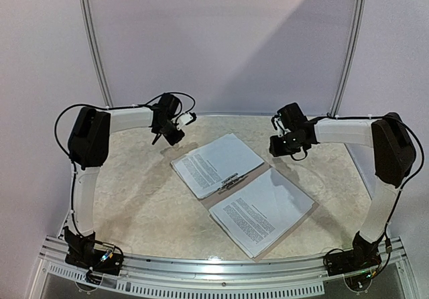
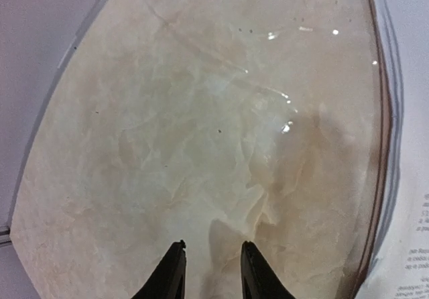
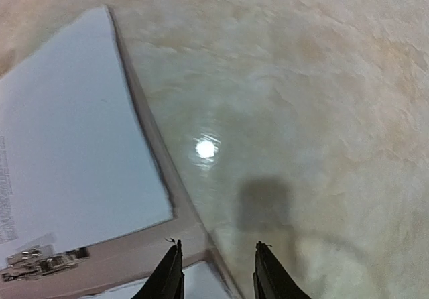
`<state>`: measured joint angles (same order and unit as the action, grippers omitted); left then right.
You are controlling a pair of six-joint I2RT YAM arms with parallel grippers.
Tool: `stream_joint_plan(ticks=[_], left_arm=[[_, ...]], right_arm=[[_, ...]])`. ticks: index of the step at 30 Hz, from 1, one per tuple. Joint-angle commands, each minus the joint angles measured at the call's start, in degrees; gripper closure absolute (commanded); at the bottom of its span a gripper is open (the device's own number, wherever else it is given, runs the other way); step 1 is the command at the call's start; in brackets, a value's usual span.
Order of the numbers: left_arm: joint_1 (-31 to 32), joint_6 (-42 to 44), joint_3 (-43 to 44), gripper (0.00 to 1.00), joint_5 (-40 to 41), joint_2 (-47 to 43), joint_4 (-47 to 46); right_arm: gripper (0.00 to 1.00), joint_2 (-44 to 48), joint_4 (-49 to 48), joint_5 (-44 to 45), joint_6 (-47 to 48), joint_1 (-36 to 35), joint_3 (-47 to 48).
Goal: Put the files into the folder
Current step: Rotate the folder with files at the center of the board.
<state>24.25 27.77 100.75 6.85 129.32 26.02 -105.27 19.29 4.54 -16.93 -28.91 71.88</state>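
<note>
Both our arms are raised, grippers empty
Our left gripper [image 2: 211,247] hovers off the far-left side of the folder [image 3: 134,257], fingers parted around nothing; our right gripper [image 3: 218,247] hangs just beyond the folder's far-right edge, fingers likewise apart, both elbows bent outward

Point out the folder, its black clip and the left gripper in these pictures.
folder [image 3: 141,253]: right wrist view, on the bare tan cardboard low in the frame.
black clip [image 1: 230,180]: top external view, on the middle of the clip.
left gripper [image 2: 213,245]: left wrist view, midway between its fingertips.
</note>
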Motion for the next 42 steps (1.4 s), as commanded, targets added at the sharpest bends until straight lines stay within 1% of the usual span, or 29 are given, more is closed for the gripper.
stream_joint_plan(ticks=[1,3,6,11,17,20,23,27,32,37,42], left_arm=[[0.75,0.79,2.43,0.7,2.44,3.74,0.49],[1.26,1.25,1.21,0.7,0.52,4.03,0.51],[2.87,2.71,-1.82,0.71,-1.27,3.56,0.74],[6.11,4.74,-9.27,0.72,-1.26,0.69,-0.47],[7.41,4.53,-12.91,0.72,-1.48,-2.03,0.57],[7.48,4.4,-14.46,0.72,-2.97,-4.01,1.3],[7.48,4.57,-15.16,0.72,-3.33,-5.47,1.93],[6.92,5.38,-14.34,0.72,-1.35,-6.62,2.17],[6.22,5.98,-13.66,0.7,-0.79,-8.2,2.9],[5.07,6.36,-13.81,0.7,-0.24,-9.07,2.52],[4.3,7.86,-12.57,0.7,1.47,-7.13,0.78]], right_arm=[[0.65,-3.46,10.22,10.74,-0.32,2.02,0.11],[0.65,-4.21,11.18,10.23,0.53,2.1,-0.66],[0.65,-5.59,11.63,5.83,0.96,2.1,-2.28],[0.65,-4.24,7.37,-1.32,1.03,1.93,-6.87],[0.66,-4.38,6.39,-3.9,1.23,1.76,-7.63],[0.66,-4.26,6.29,-5.66,1.58,1.77,-7.74],[0.66,-3.75,7.28,-2.1,1.34,1.75,-6.74],[0.66,-1.97,9.36,2.78,0.52,2.25,-4.64],[0.64,5.09,12.64,9.22,-1.12,2.54,-4.88],[0.64,10.71,24.36,15.17,-3.19,2.56,-5.99],[0.64,17.5,35.33,12.87,-8.6,2.55,-14.03]])
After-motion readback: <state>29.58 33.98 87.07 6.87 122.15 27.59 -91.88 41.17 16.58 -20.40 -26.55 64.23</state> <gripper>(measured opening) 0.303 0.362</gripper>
